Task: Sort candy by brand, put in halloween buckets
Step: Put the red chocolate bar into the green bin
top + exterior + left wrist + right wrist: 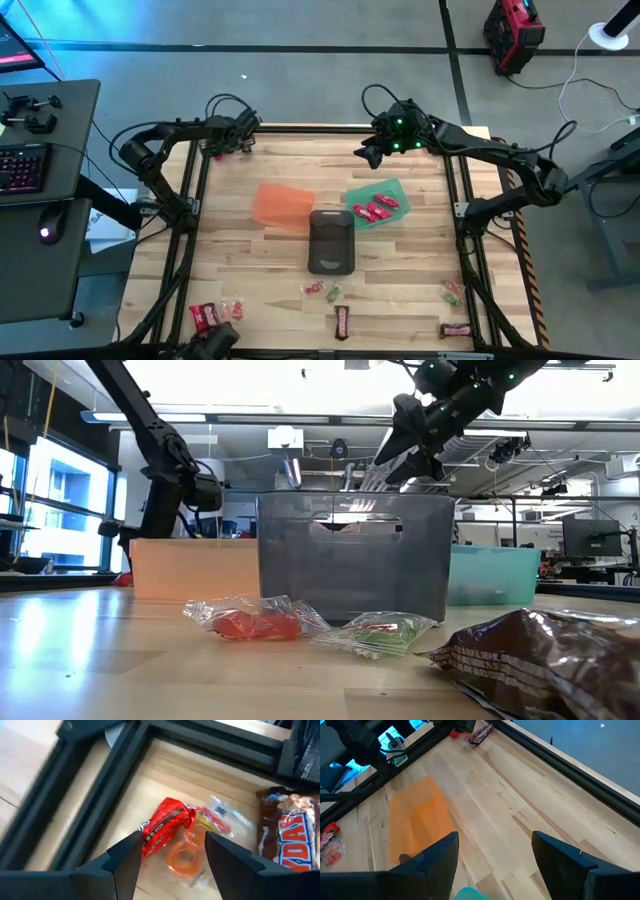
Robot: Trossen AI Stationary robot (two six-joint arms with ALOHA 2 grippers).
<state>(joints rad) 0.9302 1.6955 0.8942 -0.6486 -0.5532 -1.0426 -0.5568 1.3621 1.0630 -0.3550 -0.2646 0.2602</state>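
Candy lay in several lots. Lot one, far left corner of the table [400, 290]: a red-wrapped piece [165, 825], a clear-wrapped orange ring sweet [184, 857] touching it, and a brown bar [287, 832] just beside. Lot two, inside the green bucket [392, 190]: red pieces [374, 209]. Lot three, along the near edge: small red and green packets [322, 291], a dark bar [342, 321], another bar [456, 330], a red cluster [205, 316] and a green piece [450, 292].

Buckets stood grouped at table centre: orange bucket [280, 205], dark grey bucket [331, 242] just beside it, green one behind to the right. From above, no sweets could be made out in the orange and grey ones.

Left gripper [172, 852]: fingers apart, poised over lot one, straddling the red piece and the ring sweet. Right gripper [495, 852]: fingers apart, empty, raised above the far side of the table beyond the green bucket.

Step in hand, as judged: picking the red piece from the far left corner. Handling notes: the ring sweet touches the target, so the fingers should centre on the red wrapper alone and close across its narrow width. Descend straight; the black frame rail [95, 785] runs close beside. Loose wrappers crumple and slip, so close fully. By brand, its likely destination is the green bucket.
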